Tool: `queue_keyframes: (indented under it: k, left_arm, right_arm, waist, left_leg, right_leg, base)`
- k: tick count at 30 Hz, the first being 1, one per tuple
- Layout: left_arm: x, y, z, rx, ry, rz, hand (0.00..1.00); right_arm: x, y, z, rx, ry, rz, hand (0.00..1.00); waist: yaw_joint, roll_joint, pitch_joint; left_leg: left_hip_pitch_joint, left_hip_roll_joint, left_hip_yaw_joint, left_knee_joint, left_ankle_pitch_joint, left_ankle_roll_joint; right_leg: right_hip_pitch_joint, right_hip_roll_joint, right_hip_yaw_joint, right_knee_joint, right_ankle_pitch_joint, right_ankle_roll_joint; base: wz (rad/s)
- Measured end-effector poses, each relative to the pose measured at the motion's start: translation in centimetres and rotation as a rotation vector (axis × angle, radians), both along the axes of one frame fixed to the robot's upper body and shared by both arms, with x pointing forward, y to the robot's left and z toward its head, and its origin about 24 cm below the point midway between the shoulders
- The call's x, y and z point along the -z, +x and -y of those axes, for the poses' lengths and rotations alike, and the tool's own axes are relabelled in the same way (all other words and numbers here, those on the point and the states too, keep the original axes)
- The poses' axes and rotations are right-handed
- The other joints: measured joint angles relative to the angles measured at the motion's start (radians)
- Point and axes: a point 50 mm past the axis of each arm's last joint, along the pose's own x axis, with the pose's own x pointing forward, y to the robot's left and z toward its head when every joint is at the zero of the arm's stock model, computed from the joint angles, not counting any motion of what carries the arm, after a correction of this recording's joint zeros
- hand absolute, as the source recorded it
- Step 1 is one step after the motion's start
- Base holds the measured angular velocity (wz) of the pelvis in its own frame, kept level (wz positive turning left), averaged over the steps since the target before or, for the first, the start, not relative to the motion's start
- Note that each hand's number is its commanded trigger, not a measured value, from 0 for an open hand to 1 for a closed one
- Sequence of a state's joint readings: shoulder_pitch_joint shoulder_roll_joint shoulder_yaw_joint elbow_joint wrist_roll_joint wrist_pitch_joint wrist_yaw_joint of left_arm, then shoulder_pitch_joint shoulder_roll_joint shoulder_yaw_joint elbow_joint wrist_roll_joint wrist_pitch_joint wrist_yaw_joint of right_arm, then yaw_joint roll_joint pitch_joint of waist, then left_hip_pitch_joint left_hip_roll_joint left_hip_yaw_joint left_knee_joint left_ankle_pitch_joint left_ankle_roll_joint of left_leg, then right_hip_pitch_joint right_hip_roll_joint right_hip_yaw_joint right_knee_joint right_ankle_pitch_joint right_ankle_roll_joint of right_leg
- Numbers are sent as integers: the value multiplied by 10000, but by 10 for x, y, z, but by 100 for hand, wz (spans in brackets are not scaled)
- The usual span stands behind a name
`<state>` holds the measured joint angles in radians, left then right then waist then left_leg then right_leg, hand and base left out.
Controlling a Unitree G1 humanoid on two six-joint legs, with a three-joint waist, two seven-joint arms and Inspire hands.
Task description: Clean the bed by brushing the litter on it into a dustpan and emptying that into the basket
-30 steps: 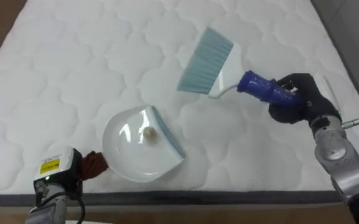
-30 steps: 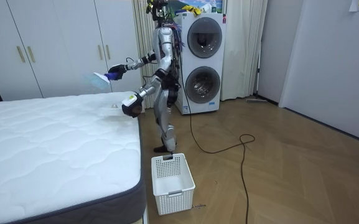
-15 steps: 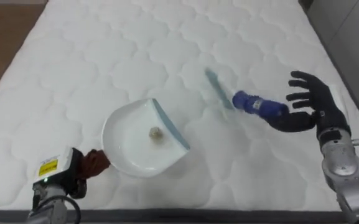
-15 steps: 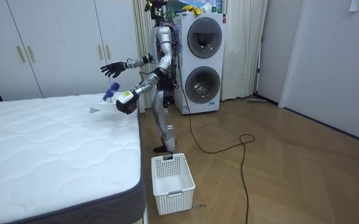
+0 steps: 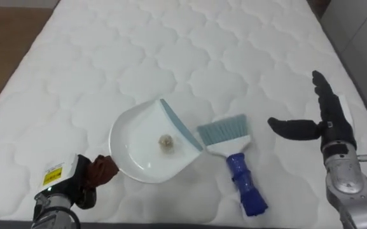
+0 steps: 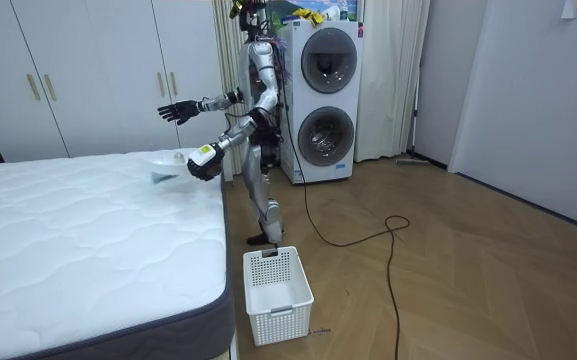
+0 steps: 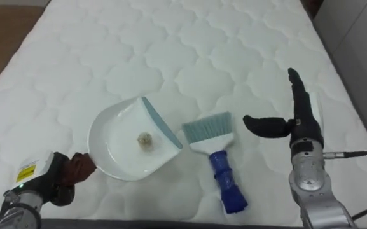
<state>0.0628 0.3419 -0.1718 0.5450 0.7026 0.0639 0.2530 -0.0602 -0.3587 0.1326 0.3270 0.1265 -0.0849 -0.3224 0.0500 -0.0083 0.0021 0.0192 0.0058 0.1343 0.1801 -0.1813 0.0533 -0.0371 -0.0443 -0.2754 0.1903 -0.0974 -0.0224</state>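
Bed [image 5: 170,51], white quilted, by wardrobes [image 6: 68,70]: brush [image 5: 234,159] beside dustpan [image 5: 145,149]; right hand [image 5: 328,124] spread, left hand [image 5: 78,191] prob. round dustpan handle.

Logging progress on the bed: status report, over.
Left hand shut on dustpan handle, right hand open. Brush lying on mattress beside dustpan, crumb in dustpan. Nothing in the way.
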Motion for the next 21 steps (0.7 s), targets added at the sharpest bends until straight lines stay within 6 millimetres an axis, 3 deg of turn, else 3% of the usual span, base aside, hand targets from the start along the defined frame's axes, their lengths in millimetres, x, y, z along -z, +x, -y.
queue_keyframes:
  k: [4,7,9,12,13,15,17,21]
  left_arm:
    - [2,0,4,-110,-249,-31,100]
    - [2,0,4,-130,-251,-34,100]
    - [2,0,4,-80,-304,-156,100]
    - [4,-1,5,-75,-374,-280,100]
    - [5,-1,7,-47,-476,-359,100]
    - [6,-2,10,-8,-612,-462,100]
    - [8,-3,10,5,-672,-596,100]
    - [8,-4,11,18,-705,-656,100]
  right_arm:
    - [3,0,-2,92,210,-64,0]
    - [3,0,-3,123,295,-43,0]
    - [3,0,-3,174,487,-39,0]
    - [5,0,-3,260,821,-63,0]
    - [5,-1,-3,310,897,-77,0]
    - [7,-1,-3,369,1150,-126,0]
    - [9,-2,-2,423,1227,-221,0]
    - [9,-3,-1,461,1251,-220,0]
  waist:
    - [212,59,38]
    - [195,92,53]
    - [105,92,54]
    - [70,85,58]
    - [30,89,60]
    - [-78,74,100]
    - [-159,25,148]
    - [-248,63,150]
  left_leg:
    - [-168,8,-81,119,-2,-4]
    - [-494,-16,-447,370,-21,-34]
    - [-763,-40,-802,678,-60,-82]
    - [-1017,-26,-864,1061,-113,-128]
    - [-1157,7,-694,1275,-133,-132]
    - [-1408,262,321,1591,-180,-83]
    - [-1437,524,1058,1742,-202,-90]
    - [-1797,704,1382,1855,-143,-143]
  right_leg:
    - [-31,1,-26,-7,-4,-6]
    - [-35,-19,-115,-1,-49,-1]
    - [-57,-70,-387,173,-192,-19]
    - [3,-151,-738,392,-414,-57]
    - [25,-223,-976,534,-564,-79]
    - [83,-372,-1535,887,-918,-106]
    - [203,-462,-1917,1024,-1196,-80]
    - [258,-583,-2874,1063,-1336,-96]
  base:
    - [9]
    - [37]
    - [54]
    - [59]
    - [76]
    - [90]
    - [84]
    - [71]
